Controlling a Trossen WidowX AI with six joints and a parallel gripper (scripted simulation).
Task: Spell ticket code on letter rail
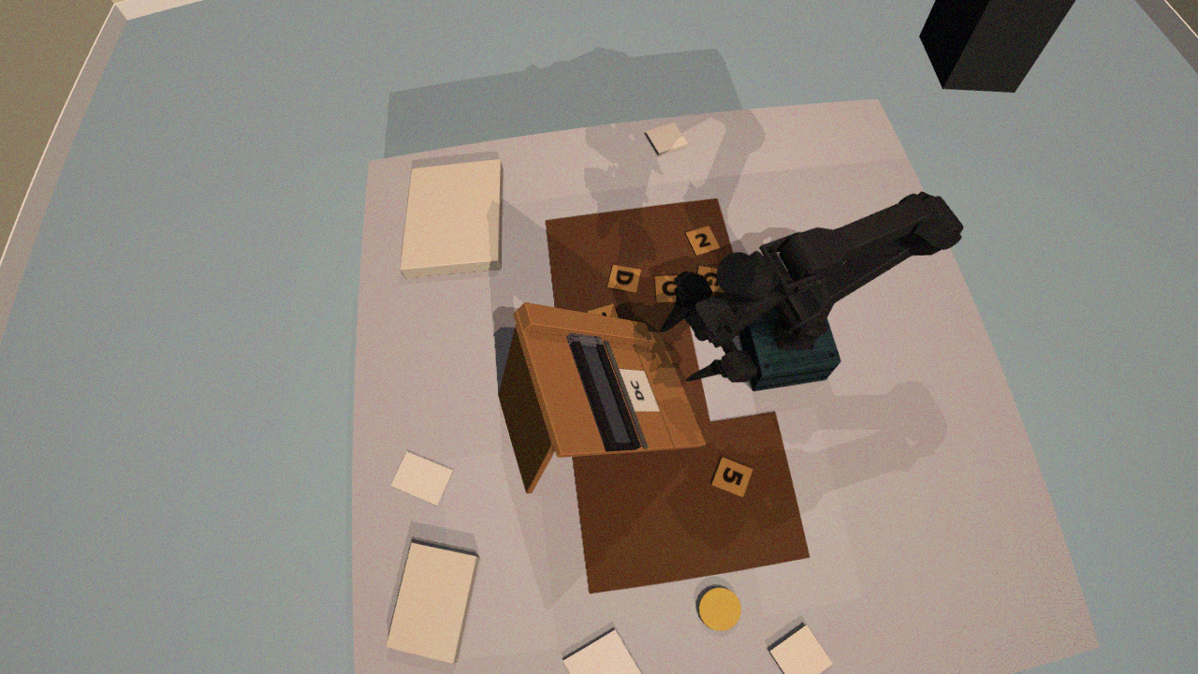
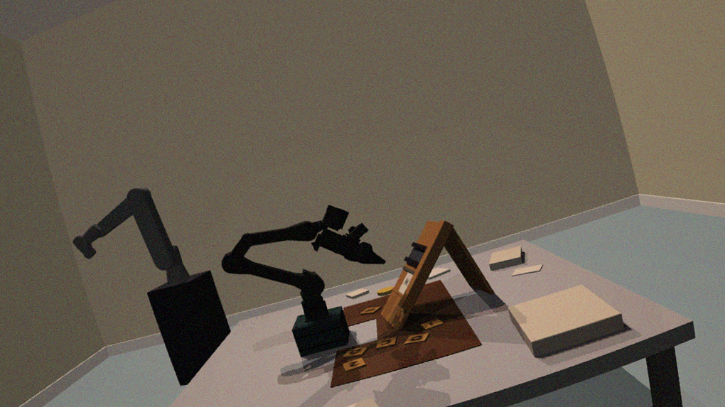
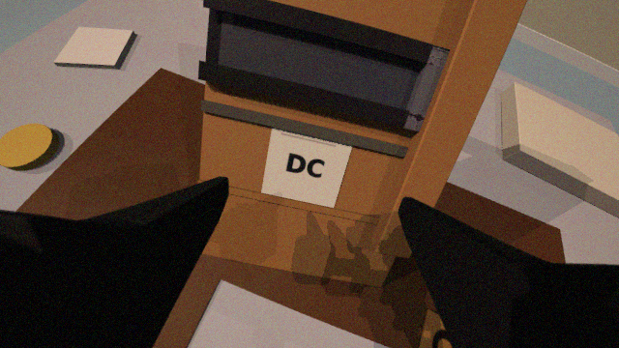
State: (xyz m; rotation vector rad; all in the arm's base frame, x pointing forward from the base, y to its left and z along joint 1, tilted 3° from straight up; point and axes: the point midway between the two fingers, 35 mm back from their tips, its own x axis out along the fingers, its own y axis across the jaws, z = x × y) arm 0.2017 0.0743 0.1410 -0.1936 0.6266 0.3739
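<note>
My gripper is open and empty, above the lower front of the tilted board. The black rail holds no tile; a grey block closes its right end in the wrist view. The ticket below it reads DC. Flat on the mat lie tile D, tile C, tile G and tile 2. The arm partly covers C and G in the top view.
Tile 5 lies beyond the board; another tile is partly hidden by it. The brown mat lies under them. A yellow disc and a large pale block stand on the counter.
</note>
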